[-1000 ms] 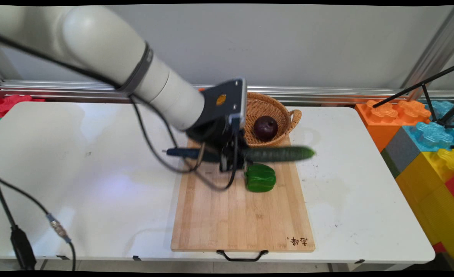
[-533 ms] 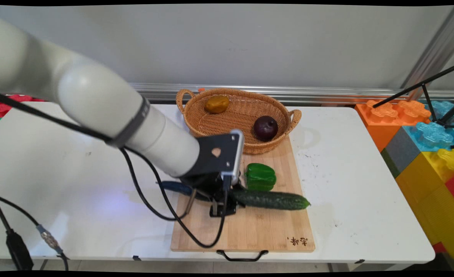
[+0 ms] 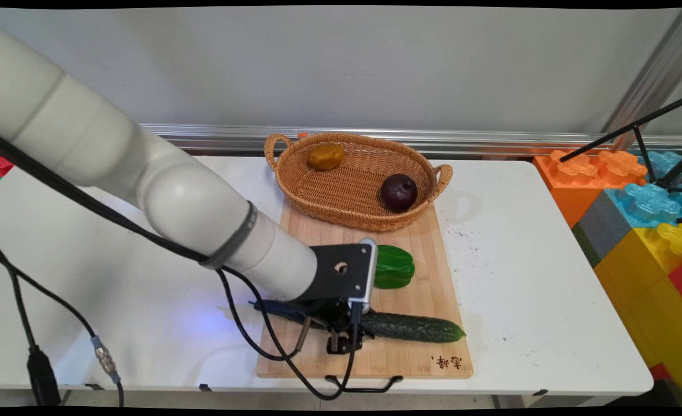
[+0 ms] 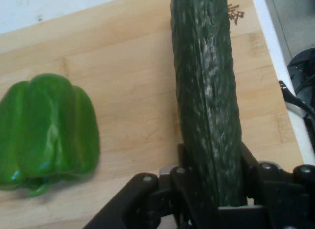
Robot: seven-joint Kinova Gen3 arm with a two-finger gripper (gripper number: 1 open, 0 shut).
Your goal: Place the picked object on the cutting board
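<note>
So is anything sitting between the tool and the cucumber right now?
No. The tool is shut on the cucumber itself, near its middle. The green pepper lies apart to one side on the cutting board.

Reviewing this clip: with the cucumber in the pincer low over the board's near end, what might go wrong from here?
1. The pincer grips the cucumber near its middle, so it may tilt or twist in the grip.
2. It sits close to the cutting board's near edge; released, it might roll off.
3. The green pepper lies close by and may get knocked.
</note>
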